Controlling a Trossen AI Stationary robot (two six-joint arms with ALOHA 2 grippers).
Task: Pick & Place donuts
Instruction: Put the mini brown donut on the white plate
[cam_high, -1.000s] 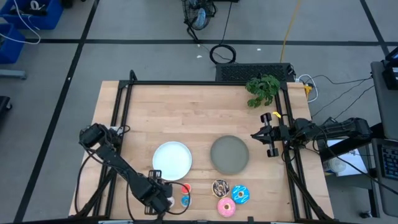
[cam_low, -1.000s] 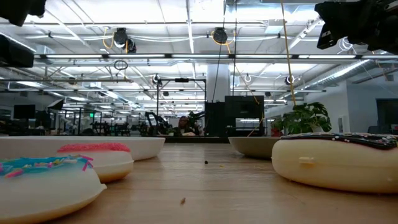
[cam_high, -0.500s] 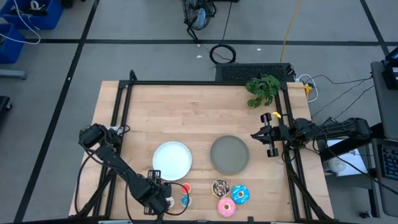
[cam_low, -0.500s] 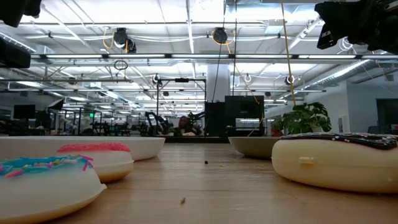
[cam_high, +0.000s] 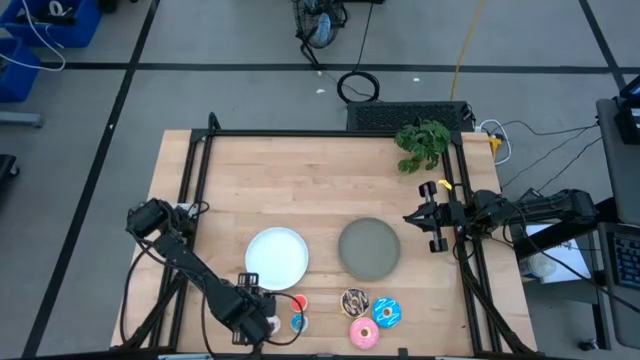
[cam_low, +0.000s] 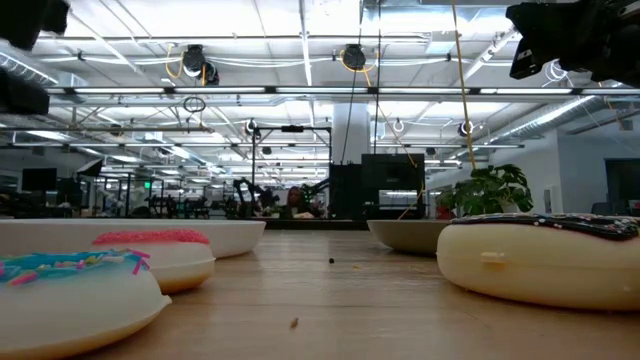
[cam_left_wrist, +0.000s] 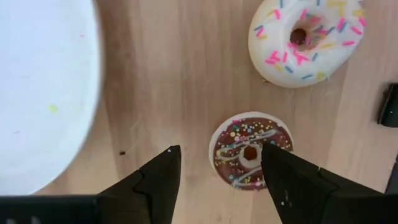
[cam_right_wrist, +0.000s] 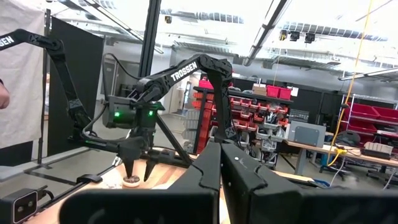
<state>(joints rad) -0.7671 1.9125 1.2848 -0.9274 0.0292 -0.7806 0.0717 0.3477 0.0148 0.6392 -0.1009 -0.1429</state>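
Note:
My left gripper (cam_high: 262, 312) hangs open near the table's near edge, fingers pointing down. In its wrist view (cam_left_wrist: 219, 155) a small brown sprinkled donut (cam_left_wrist: 249, 152) lies flat on the wood between the fingers, close to one of them, and a small white sprinkled donut (cam_left_wrist: 305, 37) lies beyond. A small red donut (cam_high: 297, 303) and a small blue one (cam_high: 298, 322) lie beside the gripper. The chocolate (cam_high: 354, 301), blue sprinkled (cam_high: 387, 313) and pink (cam_high: 364, 333) donuts lie further right. My right gripper (cam_high: 408, 217) waits shut and empty at the right edge.
A white plate (cam_high: 277, 256) and a grey plate (cam_high: 369, 248) sit side by side on the table, just beyond the donuts. A green plant (cam_high: 422, 143) stands at the far right corner. A black frame runs along the table's edges.

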